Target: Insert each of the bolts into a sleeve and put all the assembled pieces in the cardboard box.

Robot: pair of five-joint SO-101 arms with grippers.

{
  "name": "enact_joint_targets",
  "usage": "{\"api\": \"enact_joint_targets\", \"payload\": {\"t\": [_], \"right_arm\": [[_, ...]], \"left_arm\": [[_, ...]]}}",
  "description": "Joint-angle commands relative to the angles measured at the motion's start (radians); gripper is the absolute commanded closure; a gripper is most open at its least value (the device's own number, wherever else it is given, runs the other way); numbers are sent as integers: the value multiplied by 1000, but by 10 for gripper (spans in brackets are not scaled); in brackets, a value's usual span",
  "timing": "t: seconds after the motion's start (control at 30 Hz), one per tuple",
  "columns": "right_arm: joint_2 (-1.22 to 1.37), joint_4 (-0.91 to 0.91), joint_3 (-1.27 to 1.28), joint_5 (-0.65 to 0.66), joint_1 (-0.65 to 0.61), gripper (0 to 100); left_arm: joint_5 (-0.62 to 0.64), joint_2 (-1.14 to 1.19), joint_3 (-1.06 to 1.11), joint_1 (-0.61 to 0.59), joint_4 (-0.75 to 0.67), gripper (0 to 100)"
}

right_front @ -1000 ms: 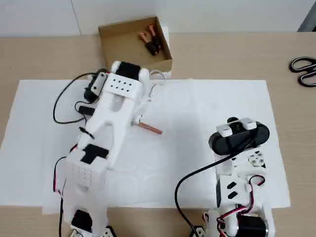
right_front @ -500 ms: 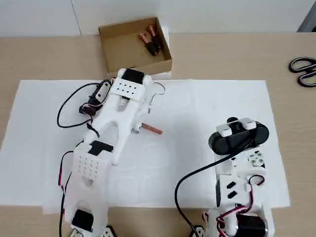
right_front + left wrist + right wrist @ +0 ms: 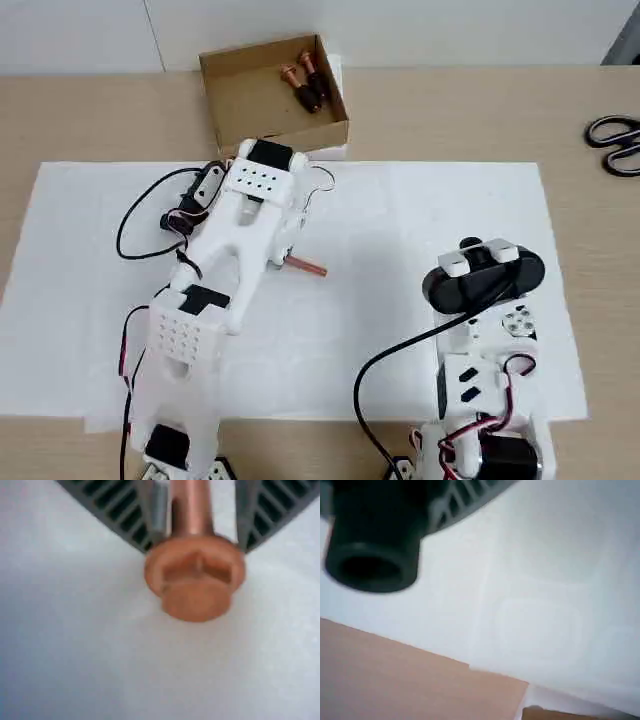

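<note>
A copper bolt [image 3: 307, 267] lies on the white paper sheet [image 3: 420, 210], its hexagonal head [image 3: 195, 582] pointing away from my left gripper [image 3: 283, 258]. In the left wrist view the grey fingers [image 3: 150, 515] stand on both sides of the shaft, and my left gripper [image 3: 196, 540] is open around it. My right gripper [image 3: 385, 515] holds a black sleeve [image 3: 370, 555] above the paper, its open end facing the camera. The right arm [image 3: 485, 275] sits folded at the front right. The cardboard box [image 3: 235, 100] at the back holds two assembled pieces [image 3: 305, 85].
Scissors [image 3: 618, 143] lie on the bare wood at the far right. Black cables [image 3: 140, 215] loop beside the left arm. The paper between the two arms is open room, and its back edge meets bare wood beyond the sleeve.
The left arm drew back from the box toward the front and its gripper came down over the bolt's shaft, so less of the bolt shows. The right arm kept still.
</note>
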Motion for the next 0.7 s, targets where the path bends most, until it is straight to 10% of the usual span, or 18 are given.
{"api": "enact_joint_targets", "payload": {"t": [0.0, 0.67], "right_arm": [[-12, 1, -6, 8, 5, 994], [-12, 1, -8, 8, 7, 994]], "left_arm": [[5, -6, -4, -5, -5, 917], [-3, -63, -120, 0, 34, 994]]}}
